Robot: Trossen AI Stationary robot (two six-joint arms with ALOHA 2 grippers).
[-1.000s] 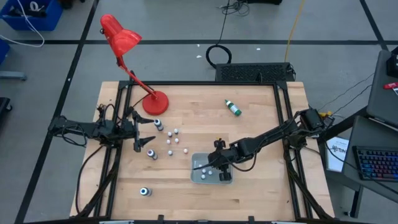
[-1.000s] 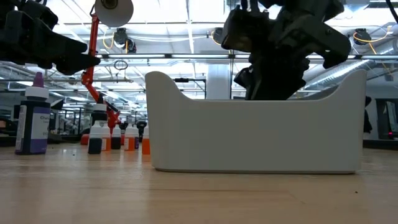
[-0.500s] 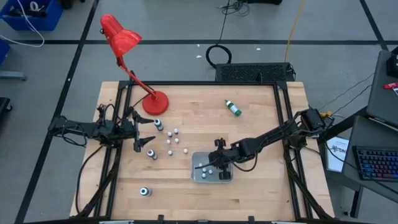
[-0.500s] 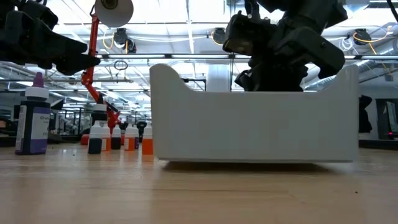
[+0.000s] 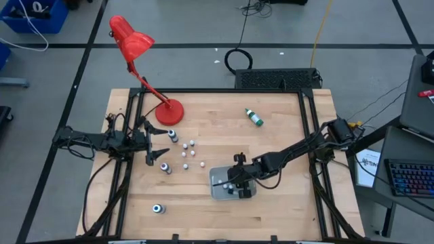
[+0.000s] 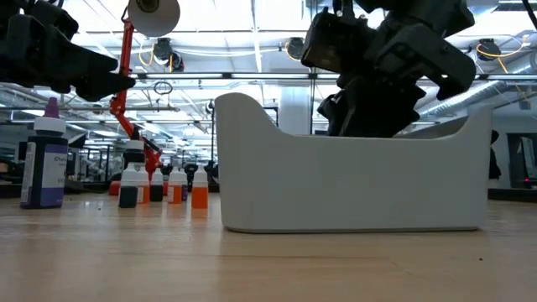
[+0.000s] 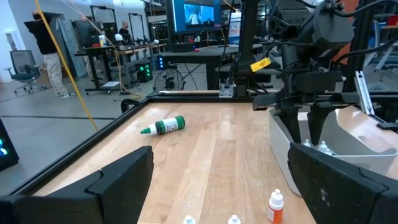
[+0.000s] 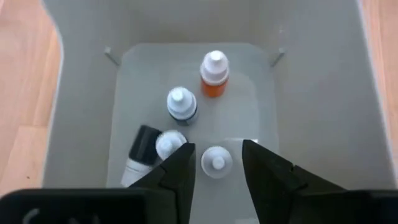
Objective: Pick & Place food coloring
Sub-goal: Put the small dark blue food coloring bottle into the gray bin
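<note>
The pale tray [image 5: 220, 192] stands at the table's middle front; it also shows in the low view [image 6: 352, 184]. My right gripper [image 5: 236, 184] points down into it, open. Its fingers [image 8: 180, 168] stand either side of a small white-capped bottle [image 8: 216, 163] upright on the tray floor. Also in the tray are an orange bottle [image 8: 213, 73], a dark one [image 8: 181, 104] and one lying on its side [image 8: 144, 155]. Several small vials [image 5: 188, 153] and three larger bottles [image 5: 165, 167] stand on the table. A green bottle [image 5: 254, 117] lies at the back. My left gripper [image 5: 161, 152] is open and empty beside the vials.
A red desk lamp [image 5: 169, 112] stands at the far left. A purple bottle [image 6: 42, 164] stands near the front left, also in the high view [image 5: 158, 209]. Bare wood lies right of the tray and between tray and green bottle [image 7: 165, 126].
The tray has shifted a little toward the table's right and near edges and turned slightly, with my right gripper moving along inside it. Half a second ago its bottom edge stood a little off the table; now it sits flat again.
</note>
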